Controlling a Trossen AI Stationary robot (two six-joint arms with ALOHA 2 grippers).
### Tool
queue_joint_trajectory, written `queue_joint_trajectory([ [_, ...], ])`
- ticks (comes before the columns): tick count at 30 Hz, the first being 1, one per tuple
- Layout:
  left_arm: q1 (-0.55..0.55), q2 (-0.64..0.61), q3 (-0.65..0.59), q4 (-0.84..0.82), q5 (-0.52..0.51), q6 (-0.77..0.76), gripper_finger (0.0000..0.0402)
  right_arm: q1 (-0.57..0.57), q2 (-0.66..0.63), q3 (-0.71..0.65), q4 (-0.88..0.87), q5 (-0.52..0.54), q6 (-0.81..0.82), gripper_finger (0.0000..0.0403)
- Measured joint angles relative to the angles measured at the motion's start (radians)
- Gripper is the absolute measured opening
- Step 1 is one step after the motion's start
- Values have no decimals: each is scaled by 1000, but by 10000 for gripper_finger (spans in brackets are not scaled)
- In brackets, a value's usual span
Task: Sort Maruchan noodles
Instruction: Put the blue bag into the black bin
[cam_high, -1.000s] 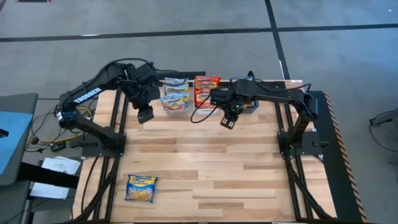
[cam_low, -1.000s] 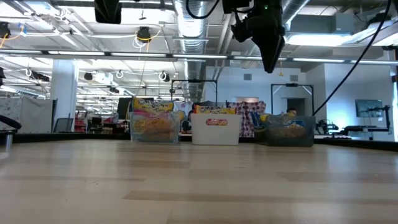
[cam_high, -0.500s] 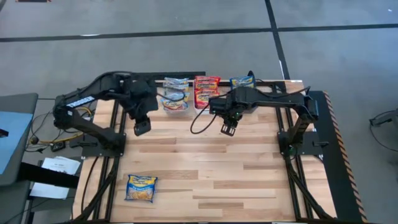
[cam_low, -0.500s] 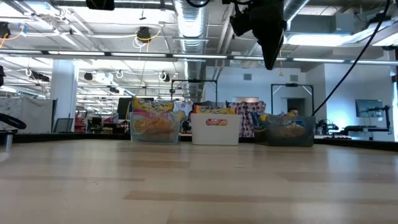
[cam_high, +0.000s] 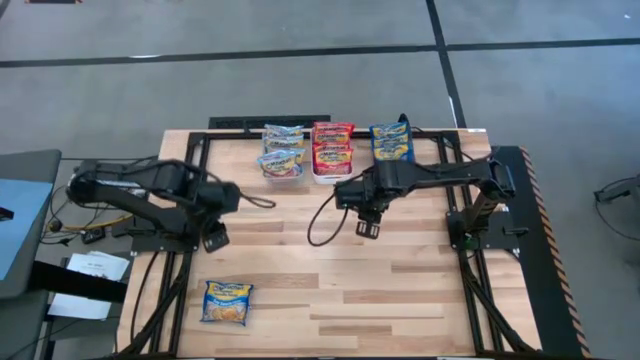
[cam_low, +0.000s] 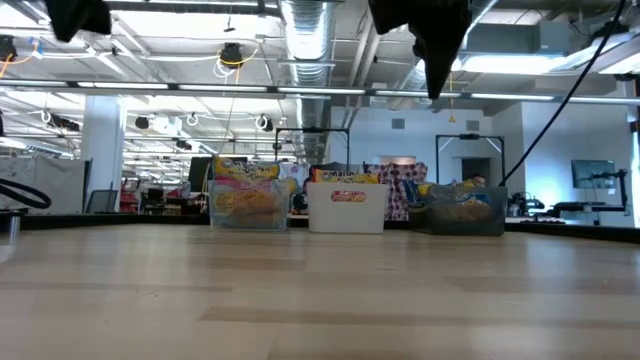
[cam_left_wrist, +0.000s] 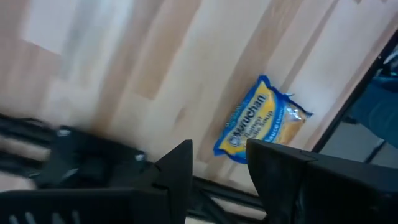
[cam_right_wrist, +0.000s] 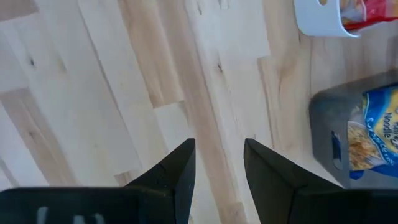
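One yellow-and-blue Maruchan noodle packet (cam_high: 227, 302) lies flat on the wooden table near its front left corner; it also shows in the left wrist view (cam_left_wrist: 261, 121). More packets sit in three bins at the far edge: clear (cam_high: 283, 162), white (cam_high: 331, 160) and grey (cam_high: 391, 143). My left gripper (cam_high: 213, 238) hangs open above the table's left side, between the bins and the loose packet, holding nothing (cam_left_wrist: 219, 171). My right gripper (cam_high: 366, 228) hangs open over the middle of the table, pointing down at bare wood (cam_right_wrist: 219, 168).
The low view shows the three bins (cam_low: 347, 205) side by side along the far edge, with both arms high above the board. Black frame rails (cam_high: 185, 215) run down the table's left and right sides. Bare wood stretches between the bins and the loose packet.
My left gripper has swung from beside the clear bin toward the table's near left and sunk a little. My right gripper has drawn back from the bins toward the near edge, so the grey bin with its blue packet now shows uncovered.
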Motion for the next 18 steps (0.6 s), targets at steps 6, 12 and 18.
queue_joint_trajectory([
  [6, -95, -62, -197, 165, 52, -129, 137, 41, 0, 0, 20, 0, 15, 159],
  [12, -154, -70, -339, 366, 111, -176, 137, 74, 0, 0, 23, 0, 18, 159],
  [18, -225, -63, -457, 554, 182, -243, 137, 88, 0, 0, 28, 0, 18, 159],
])
